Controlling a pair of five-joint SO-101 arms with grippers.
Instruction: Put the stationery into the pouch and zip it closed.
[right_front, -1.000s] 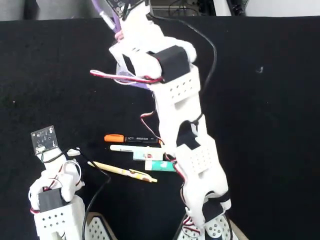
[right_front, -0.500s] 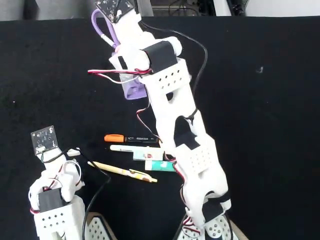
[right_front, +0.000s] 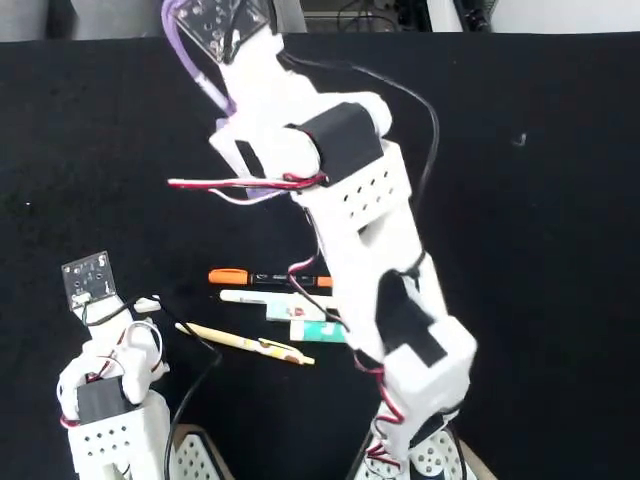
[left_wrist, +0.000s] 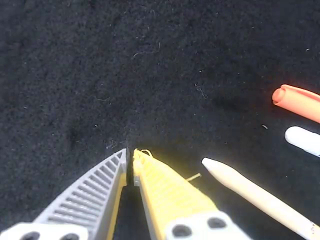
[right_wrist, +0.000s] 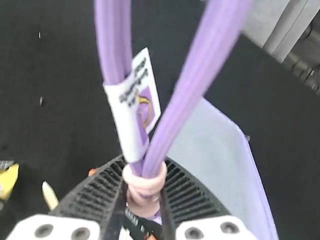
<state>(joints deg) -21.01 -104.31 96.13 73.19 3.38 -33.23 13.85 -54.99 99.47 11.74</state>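
**Pens lie beside the left fingers; the pouch hangs far off in the right**

The left gripper (left_wrist: 129, 152) sits low over the black worktop (right_front: 520, 250), its fingers pressed together on nothing. Just beside them is the tip of the cream pen (left_wrist: 255, 192). Past it lie the orange marker (right_front: 262, 277), the white pen (right_front: 255, 296) and a small green-and-white piece (right_front: 310, 320). All of them lie lengthwise across the worktop between the two arm bases.

The right gripper (right_wrist: 144, 172) is raised at the far side, well apart from the stationery. Its fingers are clamped on the pink collar (right_wrist: 145, 189) at the root of the purple loop (right_wrist: 112, 50). The pouch (right_wrist: 220, 150) dangles below, off the worktop.

The left arm is likely the nearer one for picking, and the pens' side-to-side lie suits a pinch across their width. The pouch would probably have to come down close to them first.
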